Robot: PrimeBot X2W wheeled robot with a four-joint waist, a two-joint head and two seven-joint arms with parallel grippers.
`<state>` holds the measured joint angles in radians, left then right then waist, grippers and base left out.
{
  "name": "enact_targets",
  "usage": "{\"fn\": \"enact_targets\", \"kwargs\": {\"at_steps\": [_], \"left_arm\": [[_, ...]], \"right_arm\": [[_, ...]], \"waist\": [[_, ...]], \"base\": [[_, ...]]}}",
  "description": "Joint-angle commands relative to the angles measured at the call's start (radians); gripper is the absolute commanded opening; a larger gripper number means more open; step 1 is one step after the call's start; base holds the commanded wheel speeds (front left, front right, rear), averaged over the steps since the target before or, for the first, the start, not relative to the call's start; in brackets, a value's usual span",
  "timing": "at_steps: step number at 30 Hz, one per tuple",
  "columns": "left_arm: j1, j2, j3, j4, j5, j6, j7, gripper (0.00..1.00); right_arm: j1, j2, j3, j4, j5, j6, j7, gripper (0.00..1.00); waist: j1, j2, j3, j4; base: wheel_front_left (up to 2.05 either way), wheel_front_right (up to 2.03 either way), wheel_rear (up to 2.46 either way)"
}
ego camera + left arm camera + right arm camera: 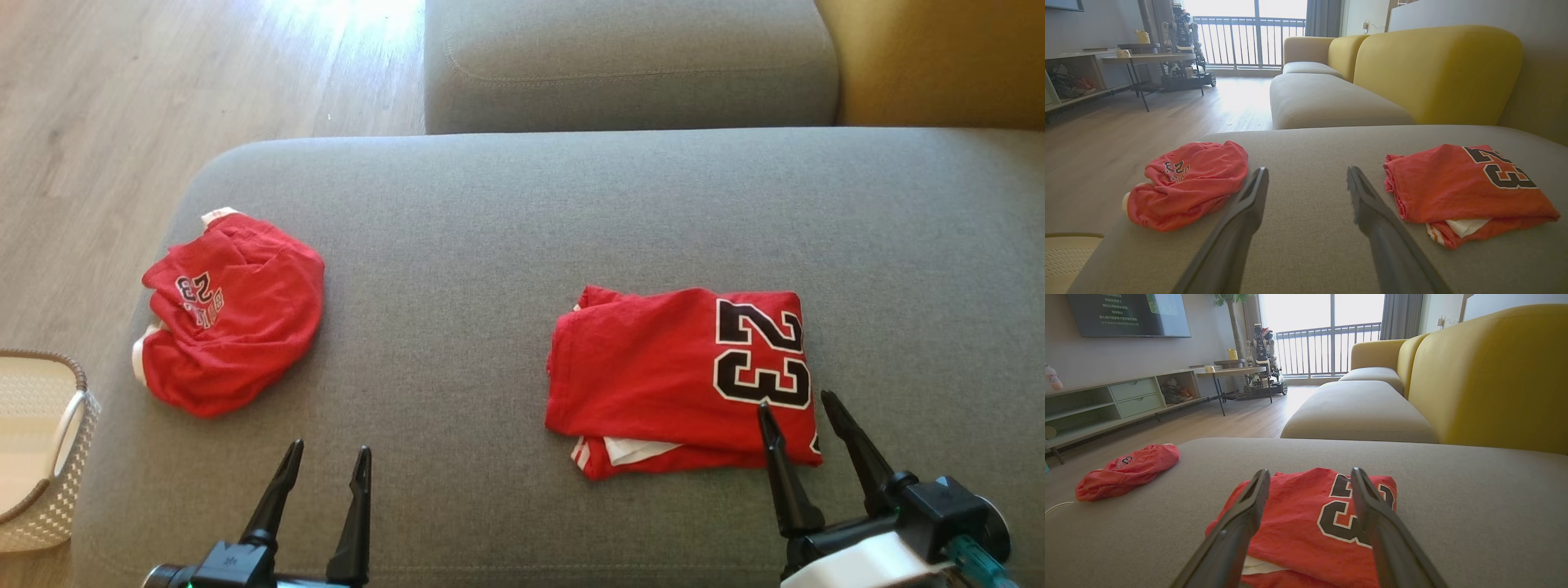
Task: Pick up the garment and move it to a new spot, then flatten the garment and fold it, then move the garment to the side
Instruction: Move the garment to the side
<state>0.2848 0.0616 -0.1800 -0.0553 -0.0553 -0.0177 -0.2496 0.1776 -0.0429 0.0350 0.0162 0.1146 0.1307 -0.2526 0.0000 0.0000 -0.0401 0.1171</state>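
Red crumpled garment [229, 314] lies at the left of the grey sofa cushion [506, 212], not yet folded. Our left gripper [331, 449] hovers nearby, fingers apart, empty. Further right, a red jersey [653, 367] lies folded, that step done, we judge; our right gripper [796, 402] hangs over its near edge, fingers apart.

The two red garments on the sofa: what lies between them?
Bare grey cushion, from the crumpled garment to the folded garment, clear in the head view.
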Motion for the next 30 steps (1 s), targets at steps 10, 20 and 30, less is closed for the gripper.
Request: {"fn": "enact_targets", "kwargs": {"at_steps": [10, 20, 30], "left_arm": [[-0.055, -0.011, 0.028, -0.027, 0.013, -0.005, -0.012, 1.0], [-0.066, -0.011, 0.013, -0.013, 0.003, -0.029, -0.012, 1.0], [-0.095, -0.011, -0.01, -0.014, -0.018, -0.065, -0.012, 1.0]], "right_arm": [[-0.039, -0.007, -0.012, -0.018, 0.033, 0.0, -0.009, 1.0], [-0.229, -0.007, -0.103, 0.338, 0.112, 0.0, 0.014, 1.0], [-0.496, -0.029, -0.253, 0.631, 0.149, 0.0, 0.28, 1.0]], "waist": [[0.0, 0.0, 0.004, 0.028], [0.0, 0.0, 0.034, 0.061], [0.0, 0.0, 0.082, 0.086]], "base": [[0.0, 0.0, 0.0], [0.0, 0.0, 0.0], [0.0, 0.0, 0.0]]}}
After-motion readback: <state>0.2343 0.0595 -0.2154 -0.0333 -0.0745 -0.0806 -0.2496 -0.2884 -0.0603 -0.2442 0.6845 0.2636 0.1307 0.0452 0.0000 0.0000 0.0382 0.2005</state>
